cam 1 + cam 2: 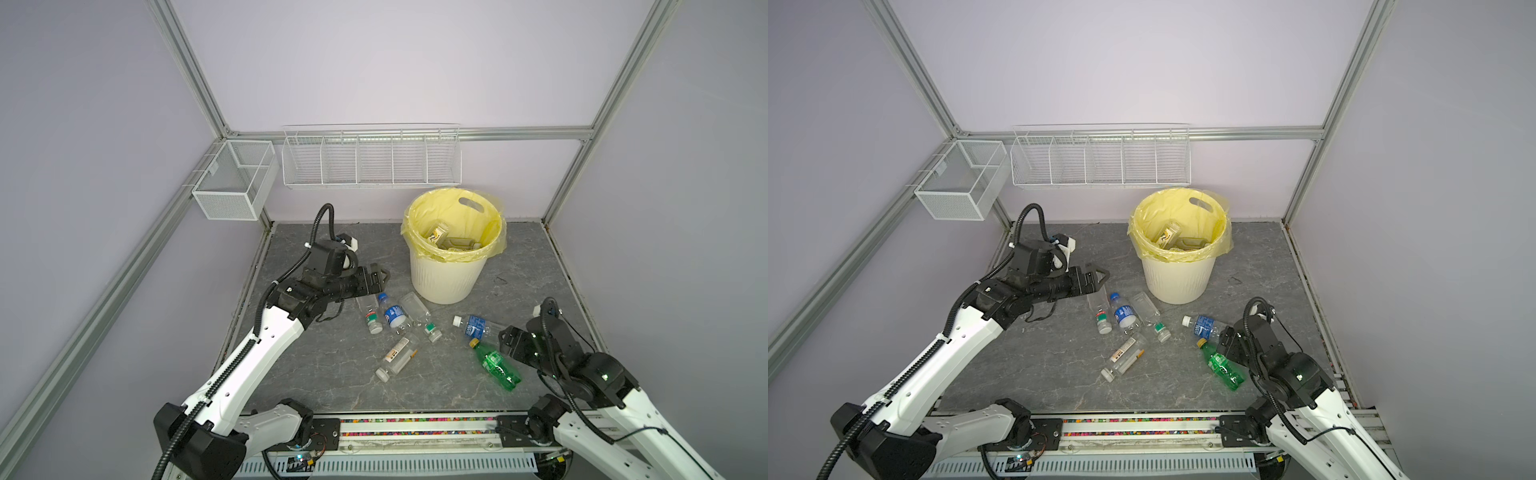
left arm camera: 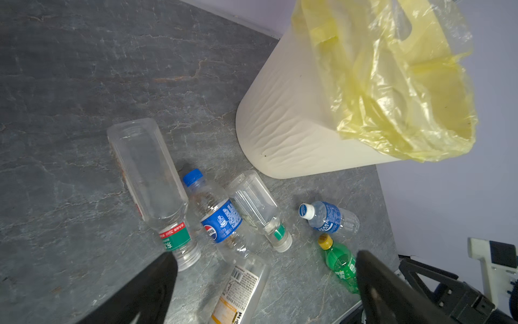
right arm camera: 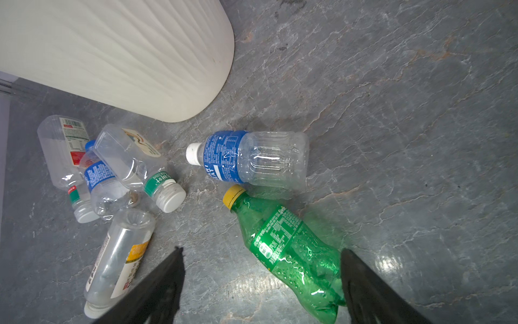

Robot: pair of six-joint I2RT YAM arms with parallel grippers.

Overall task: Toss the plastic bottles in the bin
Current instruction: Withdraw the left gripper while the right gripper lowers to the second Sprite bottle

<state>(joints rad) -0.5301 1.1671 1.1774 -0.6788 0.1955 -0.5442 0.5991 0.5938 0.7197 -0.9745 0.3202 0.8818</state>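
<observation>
**Six bottles loose by the bin, both grippers released**

In both top views the bin (image 1: 440,278) stands at the back of the bench (image 1: 316,365), with bottles inside its yellow liner (image 1: 419,216). Six plastic bottles (image 1: 395,316) lie in front of it. The left gripper (image 1: 380,277) hovers beside the cluster and the right gripper (image 1: 509,338) beside the green bottle (image 1: 496,365).

Left wrist view: the jaws are spread and empty above the blue-labelled bottle (image 2: 221,221).

Right wrist view: the jaws are wide, and the green bottle's base lies between them, possibly brushing one finger.
</observation>
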